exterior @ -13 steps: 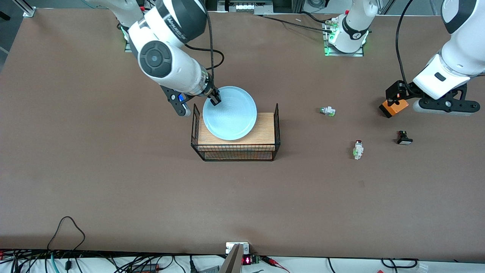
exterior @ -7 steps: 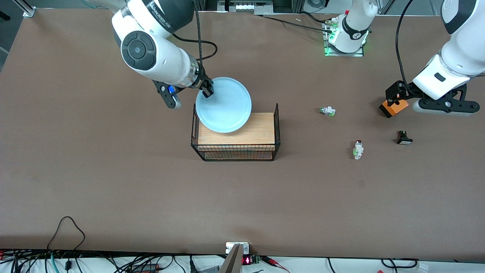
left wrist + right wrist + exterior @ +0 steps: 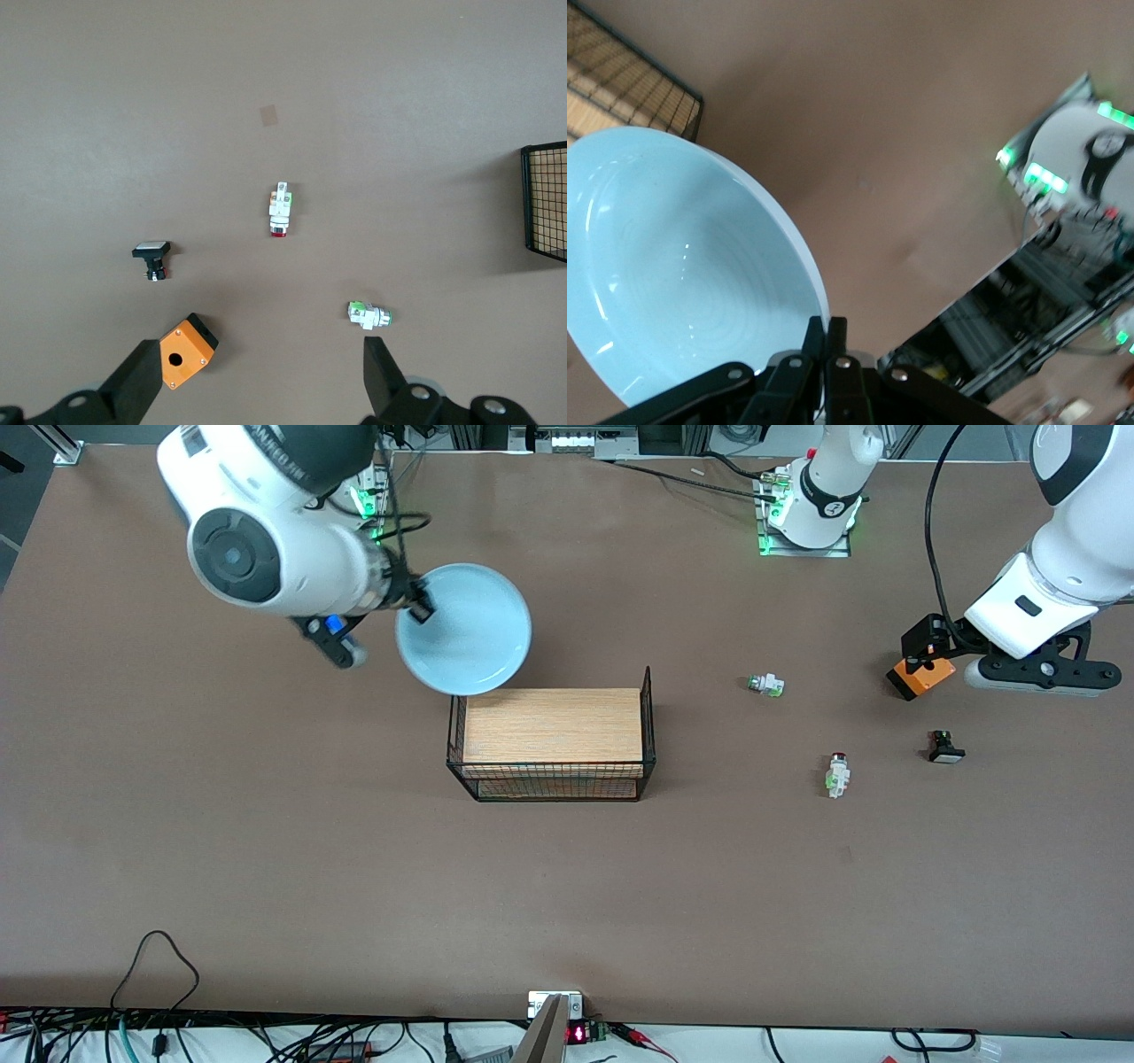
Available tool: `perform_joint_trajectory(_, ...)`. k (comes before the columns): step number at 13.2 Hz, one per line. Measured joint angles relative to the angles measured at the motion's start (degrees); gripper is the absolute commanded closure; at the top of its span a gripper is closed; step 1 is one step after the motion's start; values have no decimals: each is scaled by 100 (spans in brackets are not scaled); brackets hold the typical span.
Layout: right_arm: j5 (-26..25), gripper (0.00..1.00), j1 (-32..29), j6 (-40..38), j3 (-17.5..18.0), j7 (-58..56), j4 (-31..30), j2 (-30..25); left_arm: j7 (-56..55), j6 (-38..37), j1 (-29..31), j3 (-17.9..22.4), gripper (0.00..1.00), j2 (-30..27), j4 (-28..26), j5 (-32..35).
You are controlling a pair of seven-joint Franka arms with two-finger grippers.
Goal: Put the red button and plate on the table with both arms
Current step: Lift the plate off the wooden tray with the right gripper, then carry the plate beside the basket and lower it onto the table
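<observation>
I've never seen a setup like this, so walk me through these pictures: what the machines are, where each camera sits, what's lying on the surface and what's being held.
Two white robot arms work at a brown table. One picture is taken from high above, facing them; the other two come from cameras on their wrists.

The right gripper is up in the air with its fingers shut on the rim of a light blue plate, above the table beside a wire rack.

The left gripper waits, open and empty, over four small parts near its end of the table: the red button, a white switch, a black-topped switch and an orange box.
</observation>
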Motion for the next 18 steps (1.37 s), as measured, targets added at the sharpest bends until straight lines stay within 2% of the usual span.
perform_joint_trajectory(2, -522, 100, -201, -3, -5, -1072, -68, 40, 0, 0, 0, -2, 0, 1, 1, 0)
perform_joint_trajectory(7, -762, 100, -1481, 0, -37, -3621, -57, 41, 0, 0, -1, -5, 0, 1, 6, 0)
perform_joint_trajectory(10, -1189, 100, -2046, 151, -46, -5069, -50, 42, 0, 0, -2, -5, 0, 4, 6, 0)
perform_joint_trajectory(15, -1762, 100, -2069, 1080, -39, -6070, -234, 168, 0, 0, -2, -5, 0, 7, 7, 0)
perform_joint_trajectory(18, -1823, 100, -2199, 2321, -54, -6646, -928, 220, 0, 0, -2, -5, 0, 12, 7, 0)
